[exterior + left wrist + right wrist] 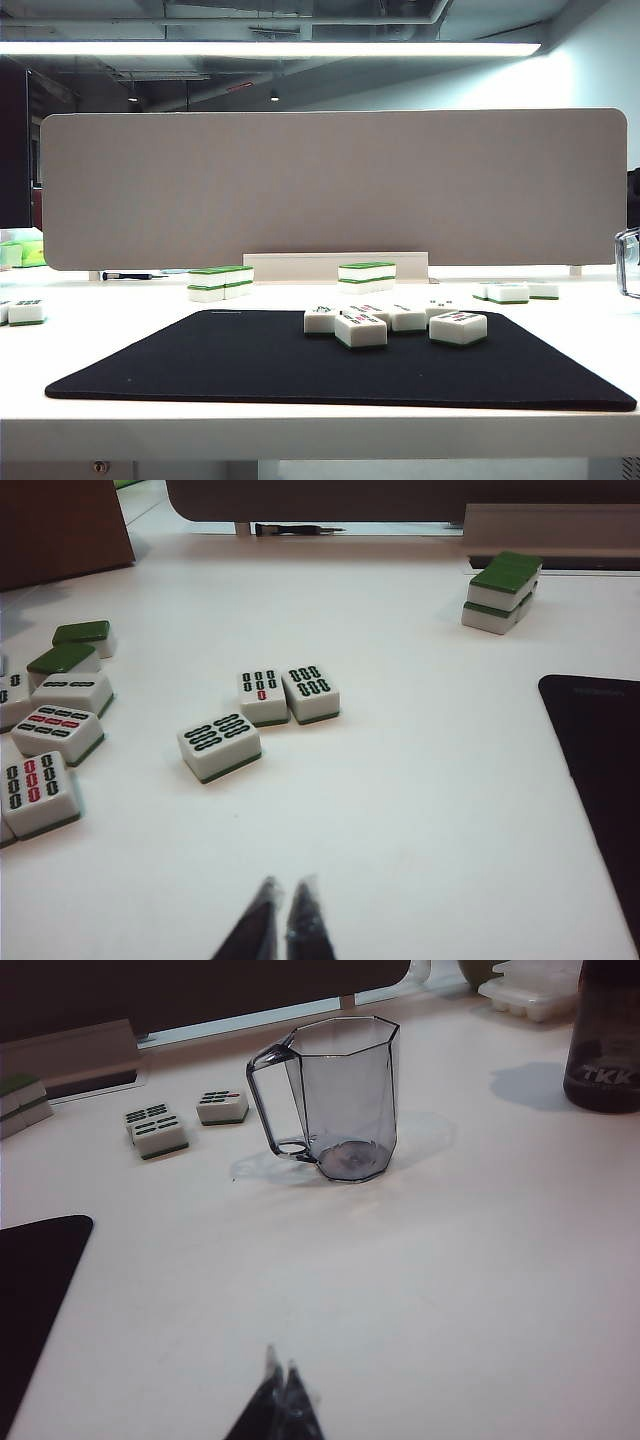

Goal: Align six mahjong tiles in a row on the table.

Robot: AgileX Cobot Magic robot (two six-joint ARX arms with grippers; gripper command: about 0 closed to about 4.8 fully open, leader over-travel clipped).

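Observation:
Several white-faced mahjong tiles lie in a loose, uneven cluster on the far half of a black mat, with one a little apart to the right. More such tiles lie scattered on the white table in the left wrist view. My left gripper hovers shut over bare table, short of those tiles and holding nothing. My right gripper is shut and empty over the table, well short of three small tiles. Neither gripper shows in the exterior view.
A clear grey cup stands on the table ahead of the right gripper, with a dark bottle behind it. Green-topped tile stacks stand behind the mat. A grey divider panel closes off the back edge.

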